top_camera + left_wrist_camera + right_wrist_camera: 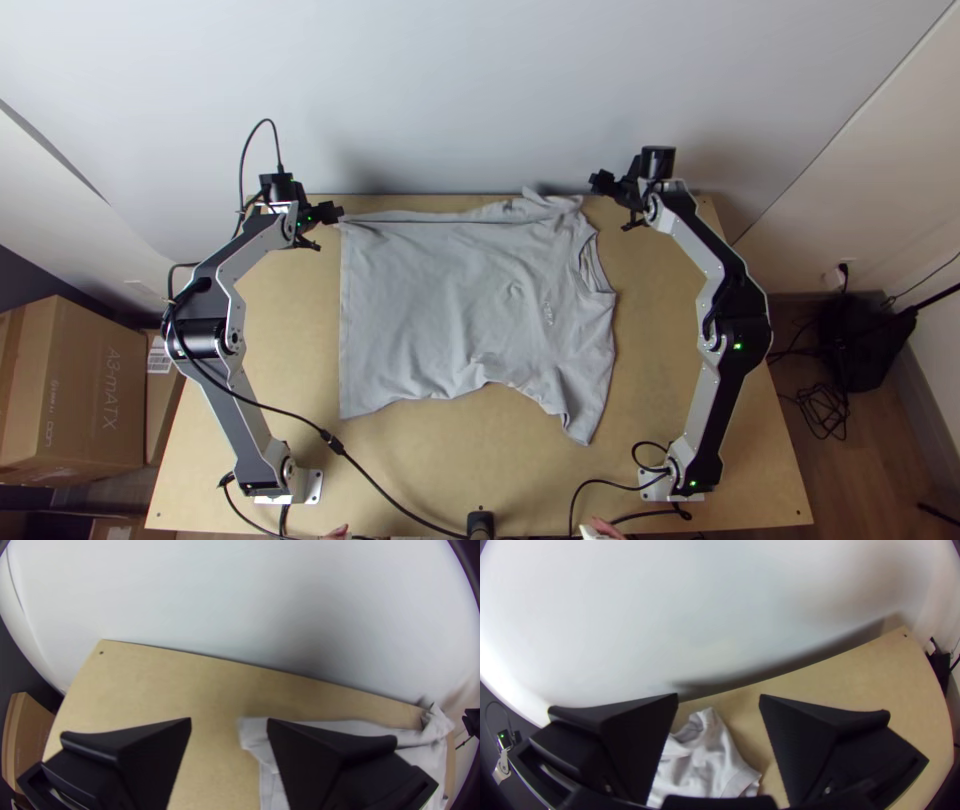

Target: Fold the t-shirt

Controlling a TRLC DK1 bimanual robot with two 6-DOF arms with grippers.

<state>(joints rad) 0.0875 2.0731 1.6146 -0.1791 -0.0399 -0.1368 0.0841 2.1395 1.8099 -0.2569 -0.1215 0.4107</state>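
At the near edge of the light wooden table (400, 480), a black cable (385, 492) runs between the two arms' bases; beyond it the grey t-shirt (450, 310) lies spread across the middle of the table, lightly wrinkled, its hem (343, 330) to the left and its collar (597, 268) to the right; the near sleeve (583, 410) points toward the near right. Along the shirt's far side runs a narrow strip of cloth (430, 216), set off by a long crease; at its right end the far sleeve (550, 203) is rumpled, close to the table's far edge.

The left gripper (331, 229) is at the shirt's far left corner (252, 732); its fingers stand apart, and whether they touch the cloth I cannot tell. The right gripper (608, 205) is just to the right of the far sleeve; it too is open, with nothing gripped. Past the far edge stands a pale wall (450, 90); off to the left is a cardboard box (90, 390), and to the right a black bundle (865, 345) on the floor.
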